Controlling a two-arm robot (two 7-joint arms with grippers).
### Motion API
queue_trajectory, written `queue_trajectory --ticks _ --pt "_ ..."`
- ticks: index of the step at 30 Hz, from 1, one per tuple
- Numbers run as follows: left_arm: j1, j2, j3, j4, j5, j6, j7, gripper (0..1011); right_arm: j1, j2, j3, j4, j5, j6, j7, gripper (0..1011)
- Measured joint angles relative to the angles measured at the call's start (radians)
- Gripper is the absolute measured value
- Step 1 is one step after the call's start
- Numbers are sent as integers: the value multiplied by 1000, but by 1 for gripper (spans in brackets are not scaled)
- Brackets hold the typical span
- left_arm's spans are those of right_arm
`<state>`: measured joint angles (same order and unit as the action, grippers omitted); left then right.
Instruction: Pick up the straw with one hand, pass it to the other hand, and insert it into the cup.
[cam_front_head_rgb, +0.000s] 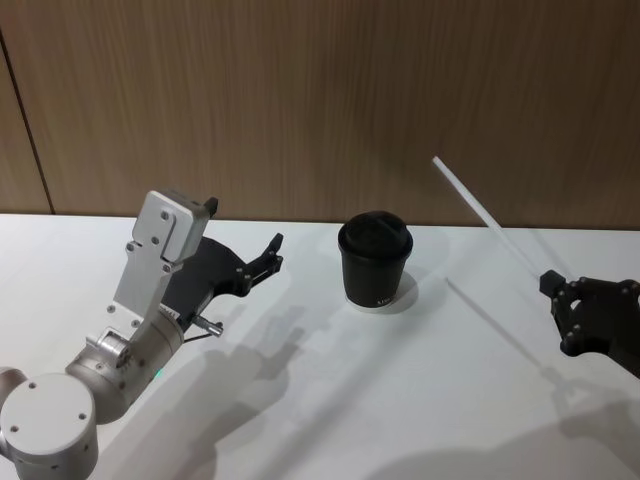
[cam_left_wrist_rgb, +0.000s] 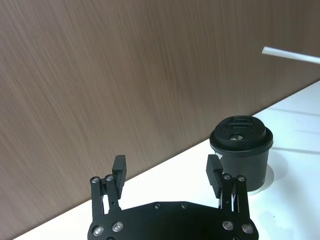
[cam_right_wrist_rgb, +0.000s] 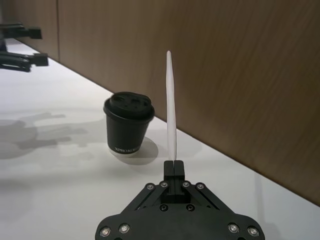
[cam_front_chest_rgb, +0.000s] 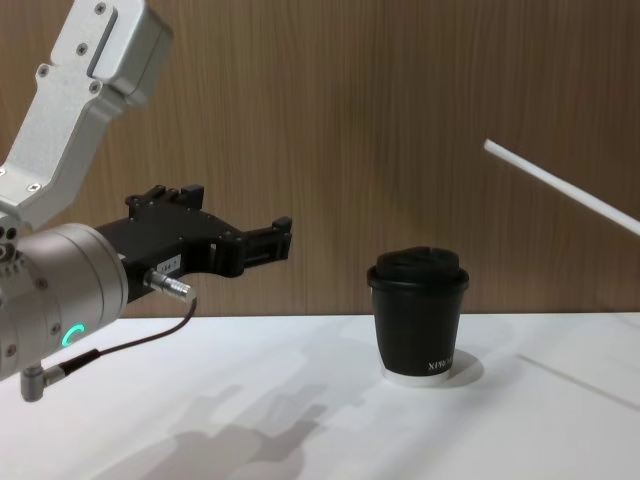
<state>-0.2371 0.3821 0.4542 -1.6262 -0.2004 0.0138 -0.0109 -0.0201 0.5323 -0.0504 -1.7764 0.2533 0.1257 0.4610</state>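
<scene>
The blocky black right gripper (cam_right_wrist_rgb: 174, 169) pinches a thin, straight white straw (cam_right_wrist_rgb: 170, 110) by one end. The left gripper (cam_left_wrist_rgb: 166, 170), fingers spread, hovers near the black dome-lidded paper cup (cam_front_head_rgb: 375, 262).

The wall panel (cam_front_head_rgb: 300, 100) at the far side is finished in brown wood grain with a low sheen. The bench (cam_front_head_rgb: 330, 400) is covered in a smooth, matt white surface. The cup (cam_front_head_rgb: 375, 268) is made of matt black paper, and its domed lid (cam_left_wrist_rgb: 241, 134) is moulded in faintly glossy black plastic. The straw (cam_front_head_rgb: 480, 206) is seen as smooth and white. The left end effector (cam_left_wrist_rgb: 166, 169) and the right end effector (cam_right_wrist_rgb: 174, 166) are built of matt black plates fixed with shiny metal screws. The left wrist (cam_front_chest_rgb: 60, 290) is cased in satin silver metal.
</scene>
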Motion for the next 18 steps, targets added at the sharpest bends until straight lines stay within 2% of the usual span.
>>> queue_trajectory --ticks 10,18 --pt "0 0 0 0 0 0 0 1003 -4 41 6 -29 62 -32 86 0" --pt "0 0 0 0 0 0 0 1003 -5 61 7 -50 100 -43 128 0"
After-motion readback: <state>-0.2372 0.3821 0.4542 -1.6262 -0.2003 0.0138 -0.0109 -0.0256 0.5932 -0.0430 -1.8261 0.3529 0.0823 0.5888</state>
